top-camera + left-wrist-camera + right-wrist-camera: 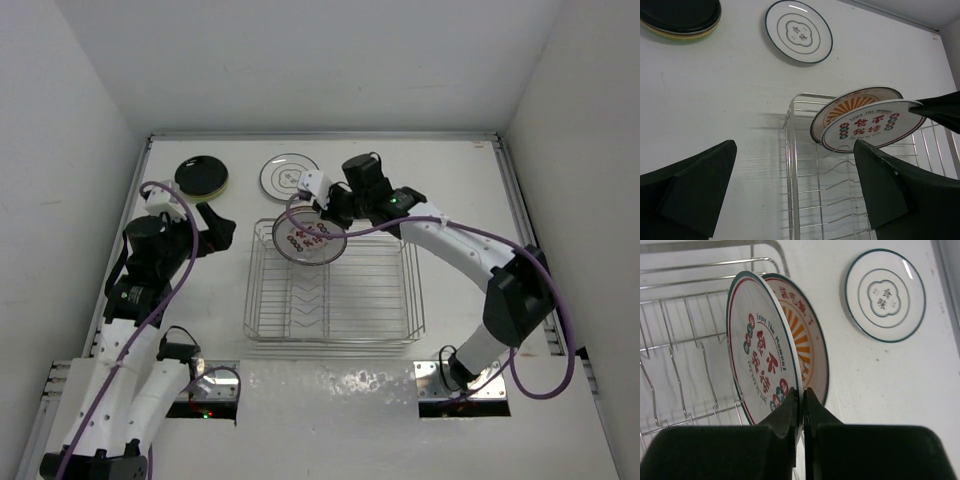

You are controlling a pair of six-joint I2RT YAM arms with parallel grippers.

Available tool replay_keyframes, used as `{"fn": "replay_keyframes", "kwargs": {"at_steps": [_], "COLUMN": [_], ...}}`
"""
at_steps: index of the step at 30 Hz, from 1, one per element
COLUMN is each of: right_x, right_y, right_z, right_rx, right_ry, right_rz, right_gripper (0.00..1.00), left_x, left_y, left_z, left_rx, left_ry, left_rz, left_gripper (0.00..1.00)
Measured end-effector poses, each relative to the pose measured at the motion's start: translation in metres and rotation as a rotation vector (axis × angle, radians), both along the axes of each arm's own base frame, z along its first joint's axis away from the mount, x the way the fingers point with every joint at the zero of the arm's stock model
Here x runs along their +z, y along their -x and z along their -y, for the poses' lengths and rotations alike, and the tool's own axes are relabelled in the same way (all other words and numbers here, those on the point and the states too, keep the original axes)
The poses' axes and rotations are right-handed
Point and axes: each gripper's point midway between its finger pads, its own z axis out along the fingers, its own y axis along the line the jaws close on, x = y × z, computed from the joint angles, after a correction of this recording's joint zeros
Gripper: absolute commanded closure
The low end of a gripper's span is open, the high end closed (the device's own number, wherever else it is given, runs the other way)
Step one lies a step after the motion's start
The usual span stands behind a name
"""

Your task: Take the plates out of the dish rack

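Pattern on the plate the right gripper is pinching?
The front plate: white, dark rim, red characters, small red and teal dots. Clearest in right wrist view.

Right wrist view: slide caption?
Right gripper pinching the rim of the front plate, second plate behind, at the dish rack.

The white table (460, 190) carries a wire rack (330, 338) at its middle. Beyond the rack to the far left lies a stack (201, 175) of plates, black on top. Near it on the right, apart, a white plate (288, 176) with grey rings lies flat.
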Motion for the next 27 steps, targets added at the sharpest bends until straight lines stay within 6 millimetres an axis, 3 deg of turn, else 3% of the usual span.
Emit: {"fn": "replay_keyframes", "kwargs": {"at_steps": [5,10,13,15,20,27], "right_x": [0.043,0.11,0.14,0.155,0.176,0.176], "right_y": [-0.004,-0.004,0.007,0.017,0.035,0.054], "right_z": [0.006,0.007,0.01,0.011,0.003,-0.006], "right_rx": [-0.112,-0.243,-0.32,-0.363,-0.402,-0.399], "right_ry": [-0.076,-0.243,-0.37,-0.455,-0.631,-0.75], "right_rz": [0.017,0.011,-0.048,-0.111,-0.259,-0.418], "right_gripper": [1.0,1.0,1.0,1.0,1.0,1.0], "left_x": [0.012,0.05,0.078,0.086,0.094,0.084], "left_y": [0.002,0.011,0.02,0.022,0.024,0.014], "left_z": [0.021,0.053,0.07,0.075,0.082,0.081], "left_rx": [-0.101,-0.28,-0.39,-0.427,-0.473,-0.45], "left_ry": [0.066,0.168,0.221,0.239,0.269,0.282], "left_rz": [0.036,0.159,0.255,0.276,0.295,0.247], "left_gripper": [0.0,0.0,0.0,0.0,0.04,0.22]}}
